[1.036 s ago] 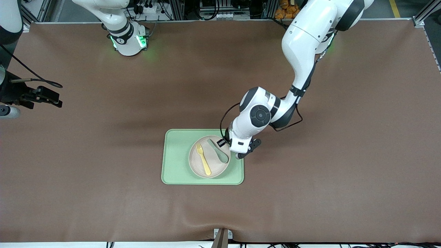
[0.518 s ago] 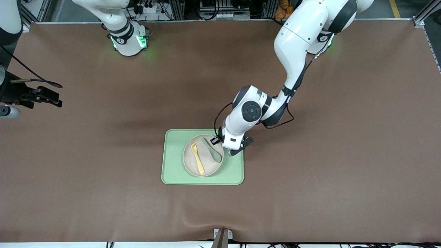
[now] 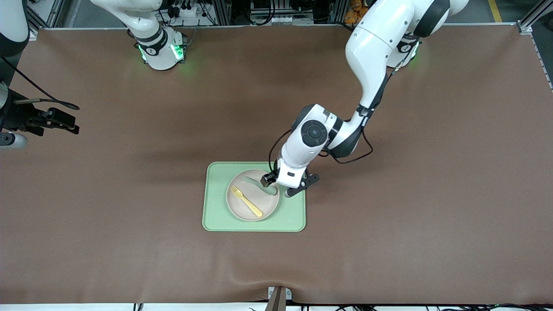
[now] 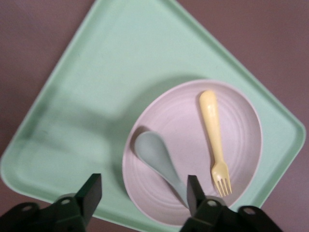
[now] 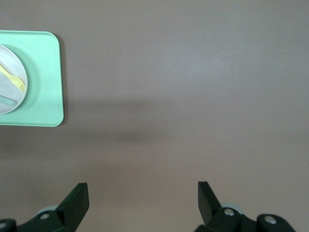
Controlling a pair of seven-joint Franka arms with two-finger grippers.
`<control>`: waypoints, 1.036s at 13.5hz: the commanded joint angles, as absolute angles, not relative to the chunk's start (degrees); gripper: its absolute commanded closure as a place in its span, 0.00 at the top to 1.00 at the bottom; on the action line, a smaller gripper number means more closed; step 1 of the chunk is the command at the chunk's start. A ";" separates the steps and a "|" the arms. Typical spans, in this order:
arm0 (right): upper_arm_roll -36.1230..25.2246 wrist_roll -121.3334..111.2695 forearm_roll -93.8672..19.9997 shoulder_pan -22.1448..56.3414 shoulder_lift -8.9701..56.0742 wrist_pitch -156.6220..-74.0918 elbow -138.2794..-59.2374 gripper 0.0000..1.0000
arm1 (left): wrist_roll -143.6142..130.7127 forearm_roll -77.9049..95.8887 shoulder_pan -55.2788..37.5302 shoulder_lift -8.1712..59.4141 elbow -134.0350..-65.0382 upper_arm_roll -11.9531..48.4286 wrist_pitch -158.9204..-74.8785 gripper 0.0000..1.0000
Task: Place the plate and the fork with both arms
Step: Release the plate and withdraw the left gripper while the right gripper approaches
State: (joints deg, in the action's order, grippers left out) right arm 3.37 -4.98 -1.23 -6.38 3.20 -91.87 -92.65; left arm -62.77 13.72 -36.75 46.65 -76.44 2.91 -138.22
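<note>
Judging by the layout, nearly all is done: the fork (image 3: 246, 201) lies on the plate (image 3: 242, 211), in the tray (image 3: 216, 211) (spoon (image 4: 159, 162) alongside). The left gripper (image 3: 280, 190), spread wide, hovers at the plate's rim; the right gripper (image 5: 142, 205), spread too, waits over bare desk (image 3: 129, 129) at the right arm's end.

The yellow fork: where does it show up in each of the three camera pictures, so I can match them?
Front view: the fork lies on the plate, inside the green tray.
Left wrist view: the fork lies on the plate beside the grey-green spoon.
Right wrist view: only its tined end shows at the picture's edge, on the plate.
Shared landmark: the green tray.
</note>
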 commanded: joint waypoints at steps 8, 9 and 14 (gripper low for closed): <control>4.39 -4.84 -3.43 0.33 7.89 -91.93 -87.81 1.00 | -56.80 6.33 -21.03 31.04 -77.52 2.99 -113.84 1.00; 4.39 -4.31 -3.25 1.83 9.82 -92.11 -86.67 1.00 | -54.17 6.33 -19.00 29.63 -77.52 2.99 -112.08 1.00; 4.39 7.35 -4.48 7.90 17.39 -101.67 -84.82 1.00 | -36.34 6.33 -8.72 23.39 -77.52 3.08 -100.93 1.00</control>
